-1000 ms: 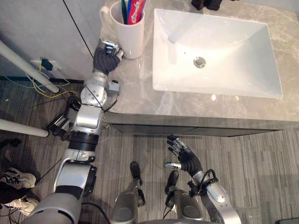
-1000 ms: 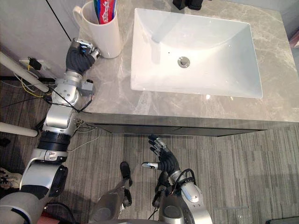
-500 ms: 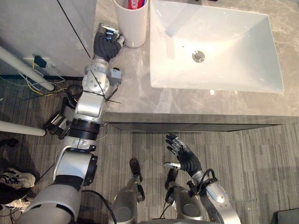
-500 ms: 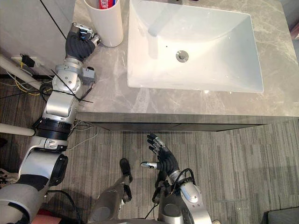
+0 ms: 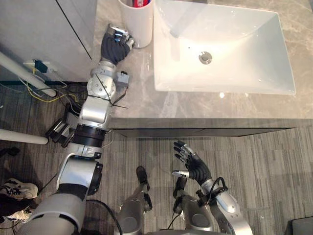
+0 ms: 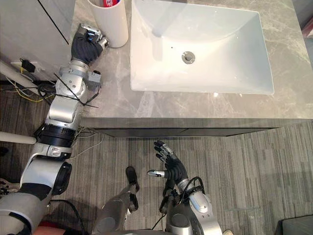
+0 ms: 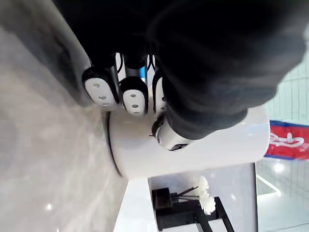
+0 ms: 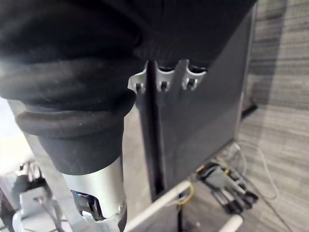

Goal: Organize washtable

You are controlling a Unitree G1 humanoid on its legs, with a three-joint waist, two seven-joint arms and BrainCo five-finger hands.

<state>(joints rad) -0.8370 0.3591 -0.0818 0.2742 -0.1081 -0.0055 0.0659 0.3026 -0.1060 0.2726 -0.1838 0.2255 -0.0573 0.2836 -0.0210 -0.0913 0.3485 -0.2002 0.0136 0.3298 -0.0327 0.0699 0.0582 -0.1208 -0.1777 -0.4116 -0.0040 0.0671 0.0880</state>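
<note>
The left hand [image 5: 116, 43] is seen at the upper left of the left eye view, resting on the grey marble countertop [image 5: 133, 95]. Its fingers [image 7: 134, 96] are curled with nothing held between them, and its thumb [image 7: 169, 137] is laid against the lower wall of one white cup [image 5: 139, 24]. The cup is stood upright at the top edge of the frame, just left of the basin, and one red and blue toothpaste tube [image 6: 108, 2] is held in it. One white rectangular basin [image 5: 234, 54] is set into the countertop across the upper right, with one round metal drain [image 5: 205, 57] near its middle. The right hand [image 5: 193, 164] is shown at the lower centre, over the striped grey floor [image 5: 274, 161], with its fingers spread open and nothing held. Two white shoes [image 5: 17, 188] are seen at the lower left edge.
</note>
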